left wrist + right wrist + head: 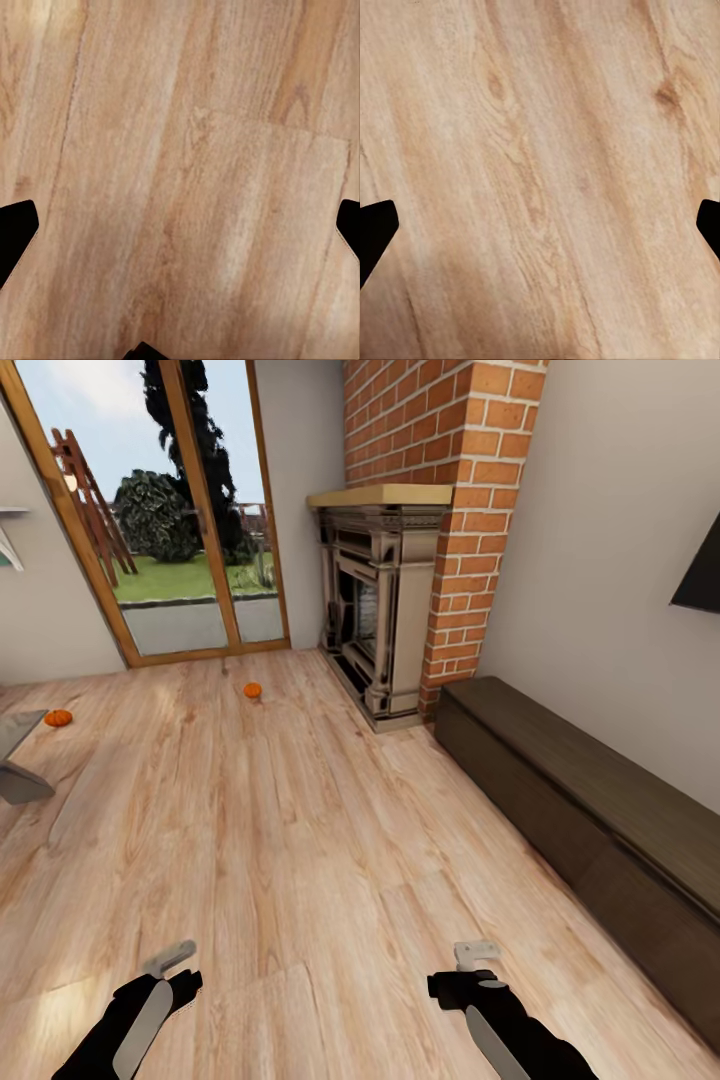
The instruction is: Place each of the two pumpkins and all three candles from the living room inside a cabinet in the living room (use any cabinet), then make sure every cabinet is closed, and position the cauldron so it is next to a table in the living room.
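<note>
Head view: the left gripper and right gripper hang low over the wood floor, well apart from each other and from every task item. In each wrist view the dark fingertips sit at opposite edges of the picture with bare plank between them, so both sets of jaws stand wide and hold nothing, touching nothing.

Outward: one pumpkin lies on the floor in front of the glass door, near the fireplace. The second pumpkin lies on the floor just beside the grey tabletop edge at far left. The long dark cabinet runs along the right wall, its fronts flush and closed.

Judgement: the task appears barely begun. Both pumpkins remain outside the cabinet; candles and cauldron are unaccounted for here.
</note>
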Controlling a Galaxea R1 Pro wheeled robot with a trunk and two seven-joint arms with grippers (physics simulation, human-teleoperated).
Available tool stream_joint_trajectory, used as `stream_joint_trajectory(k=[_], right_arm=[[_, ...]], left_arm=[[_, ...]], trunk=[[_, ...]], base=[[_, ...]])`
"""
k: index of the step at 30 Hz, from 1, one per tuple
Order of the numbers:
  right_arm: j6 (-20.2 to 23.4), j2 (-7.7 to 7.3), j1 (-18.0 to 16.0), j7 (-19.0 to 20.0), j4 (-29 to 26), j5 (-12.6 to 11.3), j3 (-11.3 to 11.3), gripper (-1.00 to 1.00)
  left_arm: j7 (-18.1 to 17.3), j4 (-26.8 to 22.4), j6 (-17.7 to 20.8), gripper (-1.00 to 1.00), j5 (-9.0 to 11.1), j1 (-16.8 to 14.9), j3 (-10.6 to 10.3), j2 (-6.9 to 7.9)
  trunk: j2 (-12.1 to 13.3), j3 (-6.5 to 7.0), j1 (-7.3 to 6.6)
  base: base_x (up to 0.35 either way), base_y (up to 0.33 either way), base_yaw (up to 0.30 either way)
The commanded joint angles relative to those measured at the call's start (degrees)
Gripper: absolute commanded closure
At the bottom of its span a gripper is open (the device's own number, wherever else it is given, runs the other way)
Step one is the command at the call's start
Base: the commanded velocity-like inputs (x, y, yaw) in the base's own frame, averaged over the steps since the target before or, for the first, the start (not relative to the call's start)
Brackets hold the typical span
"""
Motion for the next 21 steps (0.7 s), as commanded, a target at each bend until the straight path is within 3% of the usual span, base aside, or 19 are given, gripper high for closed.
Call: stream_joint_trajectory(k=[1,5,13,21], right_arm=[[0.1,-0.08,-0.1,-0.6,-0.1,-0.6,0.3,-1.00],[0.1,-0.08,-0.1,-0.6,-0.1,-0.6,0.2,-1.00],[0.1,-0.08,-0.1,-0.6,-0.1,-0.6,0.2,-1.00],[0.1,-0.08,-0.1,-0.7,0.0,-0.5,0.2,-1.00]], left_arm=[[0.4,-0.1,0.1,-1.00,0.6,0.0,0.0,0.01],[0.4,-0.1,0.1,-1.00,0.6,0.0,-0.1,0.01],[0.4,-0.1,0.1,-1.00,0.6,0.0,-0.2,0.01],[0.4,-0.1,0.1,-1.00,0.6,0.0,-0.4,0.01]], trunk=[[0.0,-0.05,0.03],[0.0,-0.05,0.03],[0.0,-0.05,0.03],[0.0,-0.05,0.03]], base=[[0.285,0.148,0.000],[0.285,0.148,0.086],[0.290,0.133,0.248],[0.305,0.095,0.036]])
